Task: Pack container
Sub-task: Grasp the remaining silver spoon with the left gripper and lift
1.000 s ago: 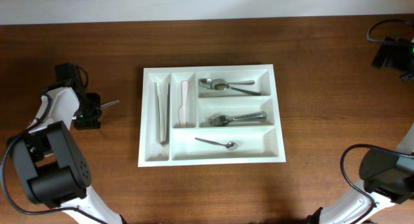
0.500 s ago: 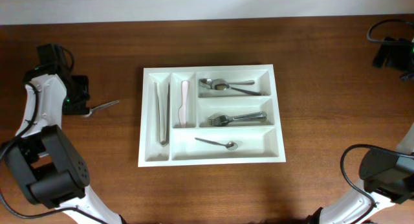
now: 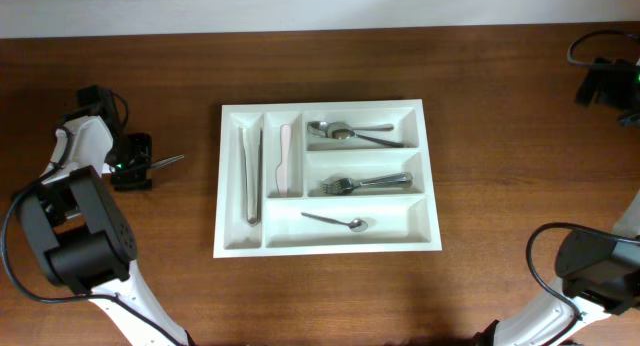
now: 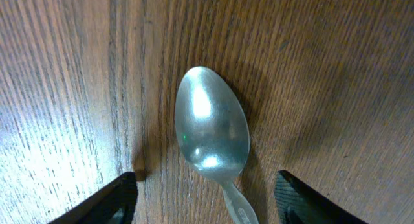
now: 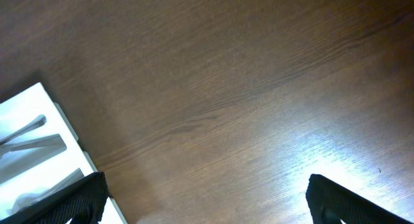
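Left gripper (image 4: 206,195): spread wide by worktop (image 3: 500,186) left edge, straddling small silver metal spoon (image 4: 212,133), ungripped | right gripper (image 5: 207,201): parted wide, empty | large white rectangular plastic cutlery tray (image 3: 326,249): worktop centre

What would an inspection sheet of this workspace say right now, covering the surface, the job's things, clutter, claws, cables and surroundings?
Surface: brown wooden table; no spills seen.
Job's things: white container mid-table, cutlery in all five compartments; one loose spoon lies on the wood to its left.
Clutter: nothing seen.
Claws: left claw open, its fingers either side of the loose spoon's handle, not gripping; right claw open and empty over bare wood.
Cables: black cable loops at the far right corner; more curve beside both arm bases.
Surroundings: pale strip beyond the table's far edge; nothing else seen.
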Robot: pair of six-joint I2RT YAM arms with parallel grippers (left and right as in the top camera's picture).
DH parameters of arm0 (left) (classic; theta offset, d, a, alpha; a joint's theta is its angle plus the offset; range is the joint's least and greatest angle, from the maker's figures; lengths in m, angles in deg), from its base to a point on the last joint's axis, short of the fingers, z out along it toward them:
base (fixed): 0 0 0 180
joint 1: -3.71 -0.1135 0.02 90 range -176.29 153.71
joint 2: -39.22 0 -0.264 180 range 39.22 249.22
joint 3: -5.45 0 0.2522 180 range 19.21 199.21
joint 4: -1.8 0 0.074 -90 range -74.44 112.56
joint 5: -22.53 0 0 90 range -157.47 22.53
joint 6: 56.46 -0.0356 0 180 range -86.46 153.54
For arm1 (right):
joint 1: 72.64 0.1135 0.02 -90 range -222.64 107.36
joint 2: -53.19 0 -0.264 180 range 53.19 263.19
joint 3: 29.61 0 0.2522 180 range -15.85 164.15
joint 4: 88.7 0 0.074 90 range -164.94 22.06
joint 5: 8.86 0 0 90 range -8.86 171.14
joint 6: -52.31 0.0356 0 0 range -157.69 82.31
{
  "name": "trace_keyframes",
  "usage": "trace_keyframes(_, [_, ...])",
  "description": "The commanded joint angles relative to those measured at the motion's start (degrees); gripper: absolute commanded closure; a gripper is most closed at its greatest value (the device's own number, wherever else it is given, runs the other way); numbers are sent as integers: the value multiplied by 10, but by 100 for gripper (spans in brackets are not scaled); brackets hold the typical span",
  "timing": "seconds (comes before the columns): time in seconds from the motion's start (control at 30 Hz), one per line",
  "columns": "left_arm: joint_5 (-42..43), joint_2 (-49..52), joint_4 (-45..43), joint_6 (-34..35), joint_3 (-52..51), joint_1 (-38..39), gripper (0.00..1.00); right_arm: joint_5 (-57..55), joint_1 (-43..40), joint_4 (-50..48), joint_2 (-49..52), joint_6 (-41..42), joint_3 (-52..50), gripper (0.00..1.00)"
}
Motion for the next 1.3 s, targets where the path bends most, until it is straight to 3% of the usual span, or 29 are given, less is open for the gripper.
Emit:
trace_keyframes(0.0, [-15,12,-2,10,5,-2,45,8,-1,2,0,3,1,1])
trace_keyframes(0.1, [-12,15,-2,11,5,-2,57,8,-1,2,0,3,1,1])
trace_keyframes(0.4, [-12,20,12,10,5,-2,61,7,-1,2,0,2,1,1])
trace_keyframes(0.53, [-12,20,12,10,5,-2,84,7,-1,2,0,2,1,1])
trace_keyframes(0.73, [-12,20,21,6,5,-2,98,7,-1,2,0,2,1,1])
trace_keyframes(0.83, [-12,20,29,-20,12,1,98,7,-1,2,0,2,1,1])
trace_keyframes(0.97, [-20,19,68,-80,57,15,98,8,-1,-1,0,3,1,1])
trace_keyframes(1.17, [-156,9,214,-242,257,105,98,8,-1,-7,0,2,1,1])
trace_keyframes(1.27, [-163,3,234,-349,355,165,98,8,-1,-9,0,3,1,1])
